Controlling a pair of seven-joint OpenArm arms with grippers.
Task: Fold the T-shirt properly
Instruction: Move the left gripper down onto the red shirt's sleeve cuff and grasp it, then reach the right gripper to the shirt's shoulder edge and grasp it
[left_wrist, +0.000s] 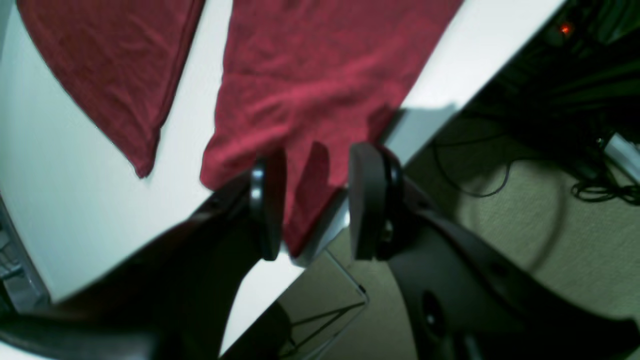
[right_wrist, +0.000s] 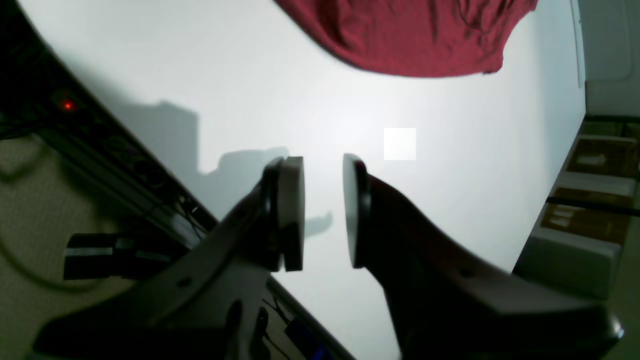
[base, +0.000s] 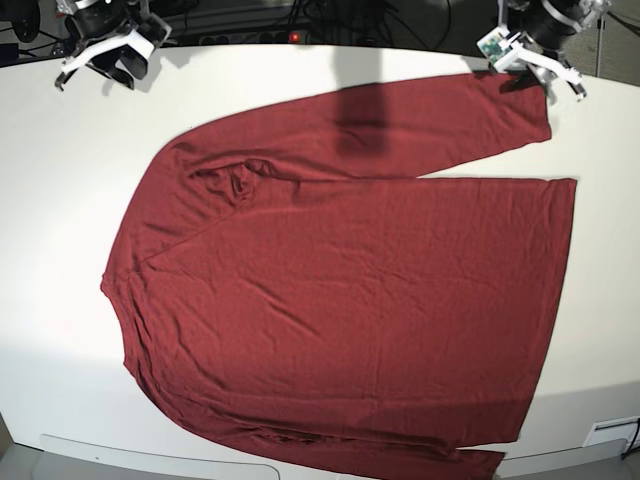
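The maroon T-shirt (base: 340, 300) lies spread flat on the white table (base: 60, 350), neck at the left and hem at the right. One long sleeve (base: 450, 120) runs along the back edge to the right. My left gripper (base: 535, 65) is at that sleeve's cuff. In the left wrist view it (left_wrist: 317, 205) is open, and the cuff end (left_wrist: 300, 220) shows between the jaws at the table's edge. My right gripper (base: 100, 60) is at the back left. It (right_wrist: 322, 210) is open and empty over bare table, apart from the shirt (right_wrist: 415, 35).
The other sleeve (base: 400, 450) lies along the table's front edge. Cables and a power strip with a red light (base: 295, 37) lie behind the back edge. Floor and cables (left_wrist: 550, 200) show past the table edge. Boxes (right_wrist: 585, 200) stand beside the table.
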